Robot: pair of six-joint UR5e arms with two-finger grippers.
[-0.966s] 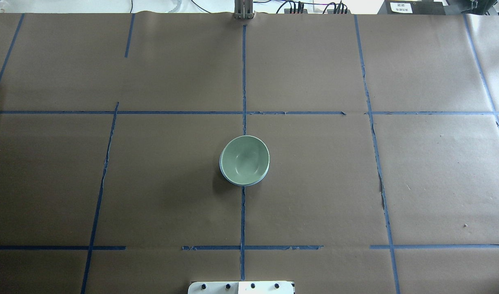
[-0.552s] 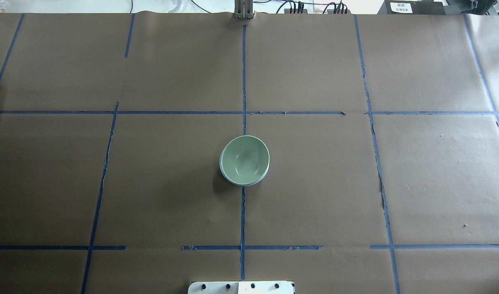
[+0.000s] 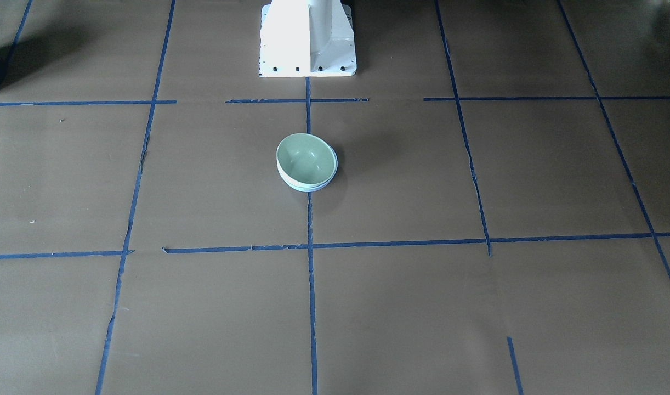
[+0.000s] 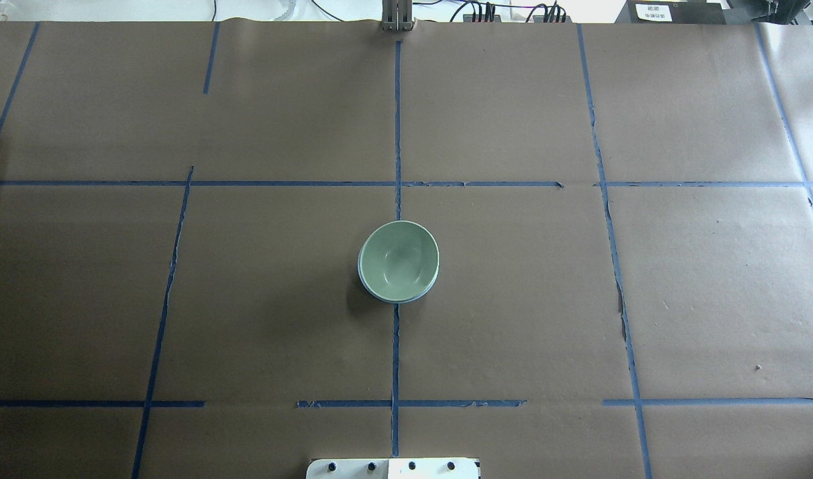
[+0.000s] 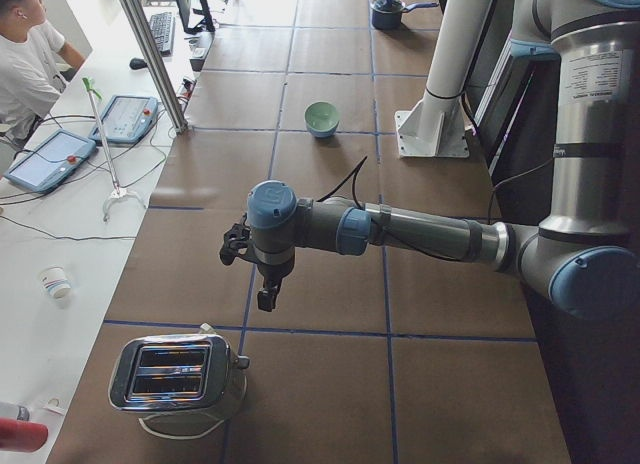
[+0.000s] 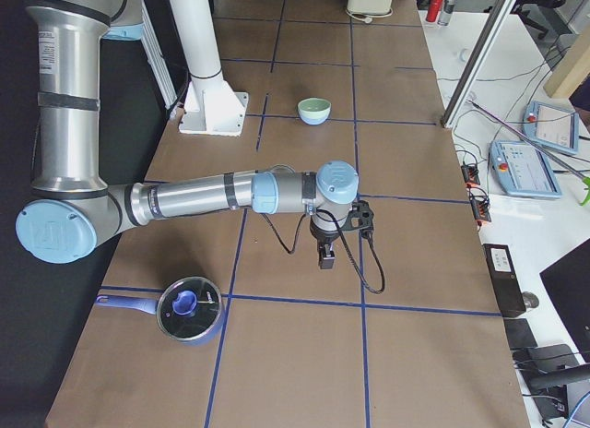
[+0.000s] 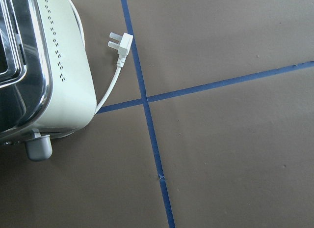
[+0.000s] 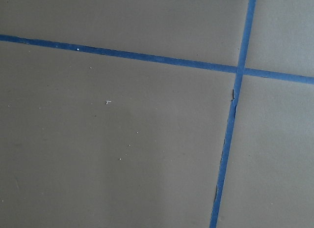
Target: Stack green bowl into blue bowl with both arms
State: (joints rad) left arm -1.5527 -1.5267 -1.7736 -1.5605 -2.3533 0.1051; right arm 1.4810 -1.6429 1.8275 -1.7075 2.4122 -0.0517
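Observation:
The green bowl (image 4: 398, 259) sits nested inside the blue bowl (image 4: 397, 301) at the table's centre; only a thin blue rim shows below it. The pair also shows in the front view, with the green bowl (image 3: 306, 159) in the blue bowl (image 3: 307, 188). Neither arm appears in the overhead or front views. My left gripper (image 5: 263, 299) hangs far from the bowls, near the toaster. My right gripper (image 6: 324, 259) hangs over bare table, also far from the bowls. I cannot tell whether either gripper is open or shut. The right wrist view shows only brown paper and blue tape.
A toaster (image 5: 180, 376) with a loose white plug (image 7: 120, 43) stands at the table's left end. A blue lidded pot (image 6: 189, 309) stands at the right end. The white pedestal base (image 3: 307, 38) is in front of the bowls. An operator sits beyond the table.

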